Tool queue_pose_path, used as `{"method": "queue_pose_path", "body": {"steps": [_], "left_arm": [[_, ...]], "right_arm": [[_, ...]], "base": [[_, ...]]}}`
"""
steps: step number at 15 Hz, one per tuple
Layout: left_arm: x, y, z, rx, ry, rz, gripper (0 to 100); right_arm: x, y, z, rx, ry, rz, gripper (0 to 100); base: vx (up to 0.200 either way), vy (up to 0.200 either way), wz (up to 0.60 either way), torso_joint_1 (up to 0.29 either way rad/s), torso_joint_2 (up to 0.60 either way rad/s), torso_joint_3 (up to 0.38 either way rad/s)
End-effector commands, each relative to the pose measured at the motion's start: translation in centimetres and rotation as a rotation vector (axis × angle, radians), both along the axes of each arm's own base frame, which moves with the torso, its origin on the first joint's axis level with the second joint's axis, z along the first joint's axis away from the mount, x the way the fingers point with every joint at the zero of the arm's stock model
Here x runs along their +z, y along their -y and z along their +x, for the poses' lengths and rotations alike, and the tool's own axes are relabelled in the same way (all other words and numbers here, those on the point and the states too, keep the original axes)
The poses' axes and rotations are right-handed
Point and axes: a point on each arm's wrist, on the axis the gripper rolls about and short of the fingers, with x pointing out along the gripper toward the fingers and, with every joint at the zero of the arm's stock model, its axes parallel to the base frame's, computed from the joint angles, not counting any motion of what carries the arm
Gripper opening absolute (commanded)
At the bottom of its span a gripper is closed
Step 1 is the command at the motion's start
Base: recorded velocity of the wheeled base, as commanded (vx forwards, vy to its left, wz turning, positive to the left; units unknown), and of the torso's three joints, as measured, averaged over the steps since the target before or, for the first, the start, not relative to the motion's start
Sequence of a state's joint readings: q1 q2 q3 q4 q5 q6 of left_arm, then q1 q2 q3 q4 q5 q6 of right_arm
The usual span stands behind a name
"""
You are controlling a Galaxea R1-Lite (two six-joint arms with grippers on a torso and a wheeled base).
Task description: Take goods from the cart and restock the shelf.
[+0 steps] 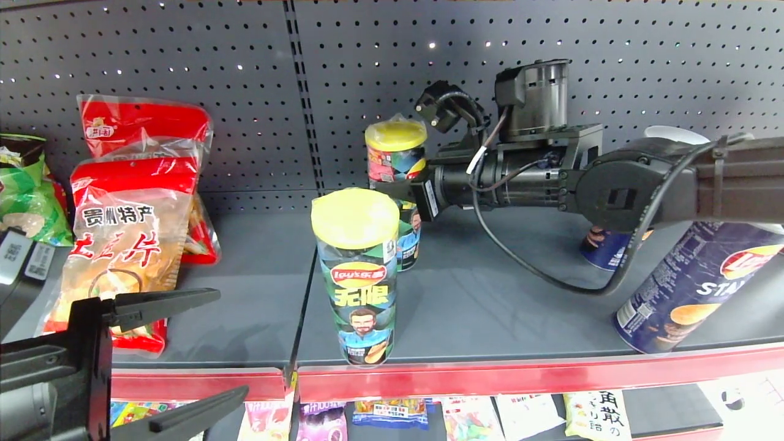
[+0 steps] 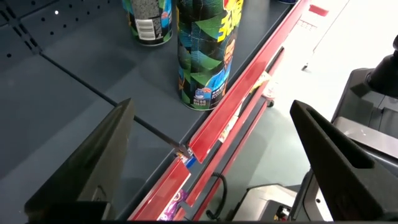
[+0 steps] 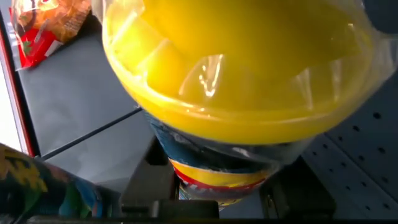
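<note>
Right gripper: We are seeing the right gripper [image 1: 401,195] deep over the shelf [image 1: 490,306], near the perforated back wall [image 1: 184,61]. Its jaws are closed around the middle of the rear can [image 1: 395,153], with a dark finger lying against each side of the can body in the right wrist view.

Rear can: It is standing upright with its yellow lid on top, and its foot is looking to rest on the grey deck. It is just behind the front can and a little to the right of it.

Front can: The front can [image 1: 361,275], of the same green kind with a yellow lid, is standing upright close to the red front edge of the shelf, free of both grippers.

Left gripper: The left gripper [image 1: 231,343] is hanging low in front of the shelf edge, to the left of the front can. Its jaws are standing wide apart and are holding nothing.

Blue cans: One blue can [image 1: 692,288] is tilting at the right end of the shelf; we are seeing a second blue can [image 1: 597,248] partly behind the right arm.

Bags: Two red bags [image 1: 131,220] are leaning at the left of the shelf, and a green bag [image 1: 24,196] is sitting beside them at the left edge.

Lower shelf: Small packets [image 1: 392,413] are lying below the red edge.
</note>
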State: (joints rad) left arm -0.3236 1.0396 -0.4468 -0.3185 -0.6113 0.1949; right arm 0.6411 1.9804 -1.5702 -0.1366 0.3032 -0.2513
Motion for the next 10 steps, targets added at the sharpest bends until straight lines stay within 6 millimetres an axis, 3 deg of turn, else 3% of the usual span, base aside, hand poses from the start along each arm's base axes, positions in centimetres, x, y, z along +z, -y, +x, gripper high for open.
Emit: {"method": "queue_pose_path", "body": {"steps": [1,9,10], "left_arm": [[-0.14,0.04,0.11,-0.001,-0.008,0.002,100],[-0.21,0.12,0.35,-0.002,-0.017,0.005,100],[-0.21,0.12,0.36,-0.001,-0.016,0.005,100]], "right_arm": [[-0.50,-0.39,0.52,0.001,-0.006,-0.004,0],[-0.98,-0.77,0.71,0.001,-0.027,-0.001,0],[-0.98,-0.83,0.66,0.004,-0.028,-0.001,100]], "base": [[0.000,0.000,0.00,0.000,0.00,0.000],[0.000,0.000,0.00,0.000,0.00,0.000],[0.000,0.000,0.00,0.000,0.00,0.000]]}}
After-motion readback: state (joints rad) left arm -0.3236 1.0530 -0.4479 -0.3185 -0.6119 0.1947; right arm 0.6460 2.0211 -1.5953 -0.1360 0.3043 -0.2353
